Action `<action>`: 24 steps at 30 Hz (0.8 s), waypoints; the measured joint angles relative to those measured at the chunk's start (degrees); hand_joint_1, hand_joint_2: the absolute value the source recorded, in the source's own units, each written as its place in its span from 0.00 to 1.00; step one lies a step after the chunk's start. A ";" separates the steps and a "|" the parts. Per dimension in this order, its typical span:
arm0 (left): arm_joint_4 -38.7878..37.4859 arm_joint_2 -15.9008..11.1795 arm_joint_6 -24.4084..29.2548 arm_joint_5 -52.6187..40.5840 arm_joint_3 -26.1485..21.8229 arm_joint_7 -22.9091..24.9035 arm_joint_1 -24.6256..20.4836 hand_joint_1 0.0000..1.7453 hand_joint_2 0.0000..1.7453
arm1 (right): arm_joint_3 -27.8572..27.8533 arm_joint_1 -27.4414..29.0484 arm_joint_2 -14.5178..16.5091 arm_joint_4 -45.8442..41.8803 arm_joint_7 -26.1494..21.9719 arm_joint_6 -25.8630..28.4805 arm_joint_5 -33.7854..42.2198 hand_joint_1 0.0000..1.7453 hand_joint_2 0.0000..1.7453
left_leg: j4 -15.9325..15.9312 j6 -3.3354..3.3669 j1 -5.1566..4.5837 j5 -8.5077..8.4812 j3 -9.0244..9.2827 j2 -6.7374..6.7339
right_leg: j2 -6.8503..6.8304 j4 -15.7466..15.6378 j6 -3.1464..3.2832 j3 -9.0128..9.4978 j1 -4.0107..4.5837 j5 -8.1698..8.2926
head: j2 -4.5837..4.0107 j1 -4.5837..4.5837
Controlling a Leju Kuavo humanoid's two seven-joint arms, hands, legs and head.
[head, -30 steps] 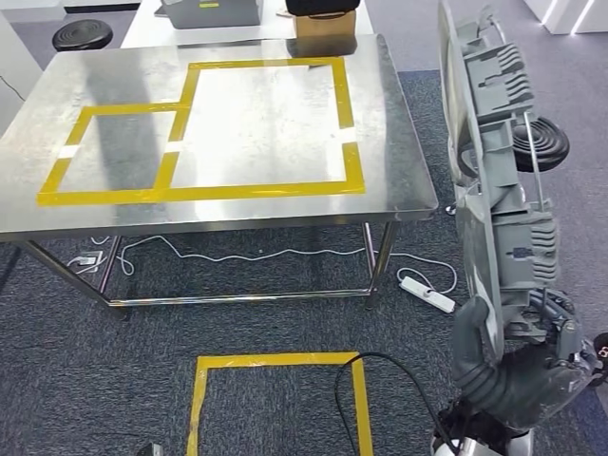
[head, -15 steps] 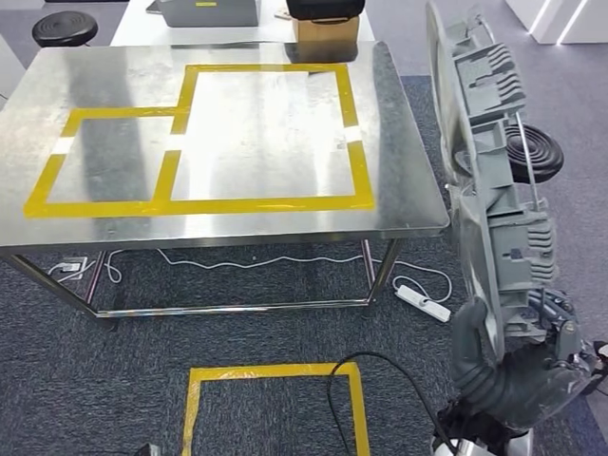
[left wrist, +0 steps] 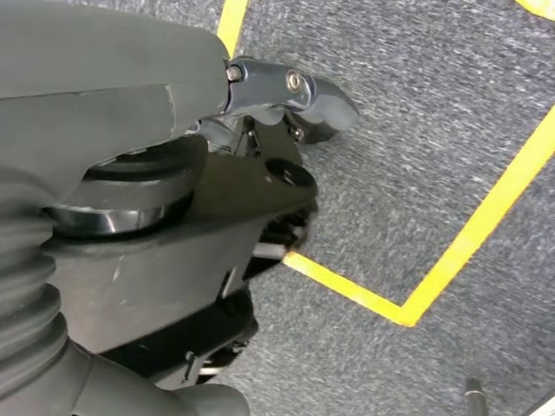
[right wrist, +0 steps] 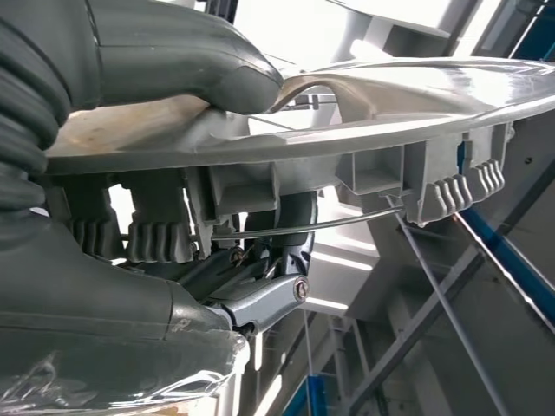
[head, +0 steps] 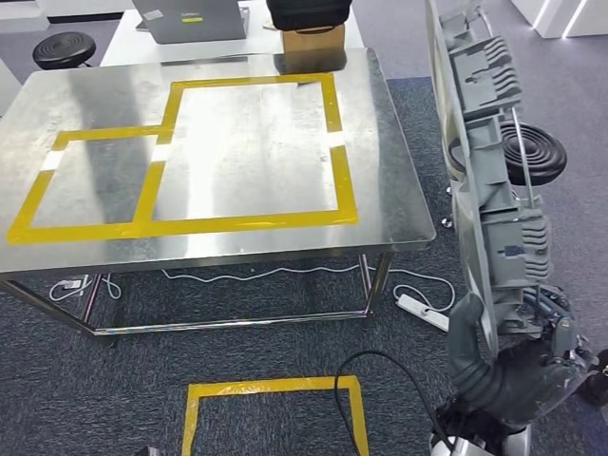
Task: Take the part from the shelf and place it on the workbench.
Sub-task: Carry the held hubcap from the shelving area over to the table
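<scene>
A long grey plastic part [head: 487,180] with ribbed clips and a thin wire rod stands upright at the right of the head view. My right hand [head: 516,375] grips its lower end, to the right of the workbench and clear of it. In the right wrist view the thumb [right wrist: 183,61] presses on the part's [right wrist: 393,139] curved face, with darker fingers underneath. The steel workbench [head: 243,142] carries two yellow tape rectangles and nothing lies on it. My left hand [left wrist: 164,173] hangs over the carpet, holding nothing.
A black stool [head: 534,152] stands right of the bench, behind the part, and another [head: 65,47] at the far left. A power strip [head: 423,312] and cables lie under the bench. Near me are a yellow floor square [head: 273,408] and a black cable [head: 380,380]. A cardboard box [head: 312,38] sits behind.
The whole picture has shifted, so the camera has moved: the bench now sits lower and further left. The part stays upright in my right hand's grip.
</scene>
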State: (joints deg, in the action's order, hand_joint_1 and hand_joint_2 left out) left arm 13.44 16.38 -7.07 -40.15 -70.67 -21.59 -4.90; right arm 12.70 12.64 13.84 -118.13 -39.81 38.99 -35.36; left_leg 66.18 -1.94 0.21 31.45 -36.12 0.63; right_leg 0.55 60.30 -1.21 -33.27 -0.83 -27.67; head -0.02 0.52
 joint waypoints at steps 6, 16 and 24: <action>0.00 -0.01 0.51 0.16 -0.06 0.41 0.01 0.00 1.00 | 0.02 0.00 0.00 -0.03 0.03 -0.01 -0.04 1.00 1.00 | 1.10 0.71 -0.11 -5.88 -4.01 0.01 | 0.38 -0.04 0.21 1.65 0.18 -1.40 | 0.00 -0.09; 0.00 0.23 1.09 0.05 -0.11 0.53 -0.12 0.00 1.00 | 0.02 -0.04 -0.02 -0.16 -0.03 0.00 -0.20 1.00 1.00 | -7.62 2.52 0.12 -6.58 0.37 0.11 | 0.03 9.91 -2.45 -3.05 0.51 -7.65 | 0.00 0.49; 0.00 0.16 -1.26 -0.76 0.03 -0.72 0.02 0.00 1.00 | 0.03 -0.04 -0.02 -0.17 -0.02 0.00 -0.61 1.00 1.00 | -7.50 1.52 -0.13 -3.71 3.52 0.35 | -0.66 0.76 -2.22 -0.45 0.31 0.20 | 0.00 0.70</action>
State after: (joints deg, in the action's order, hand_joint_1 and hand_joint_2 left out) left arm 13.44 16.54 -8.32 -40.91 -70.64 -22.31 -4.87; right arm 12.73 12.60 13.81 -118.30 -39.83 38.99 -35.97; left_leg 58.68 -0.41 0.07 27.73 -32.60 0.98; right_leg -0.11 61.05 -3.43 -33.72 -0.52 -27.47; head -0.02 1.22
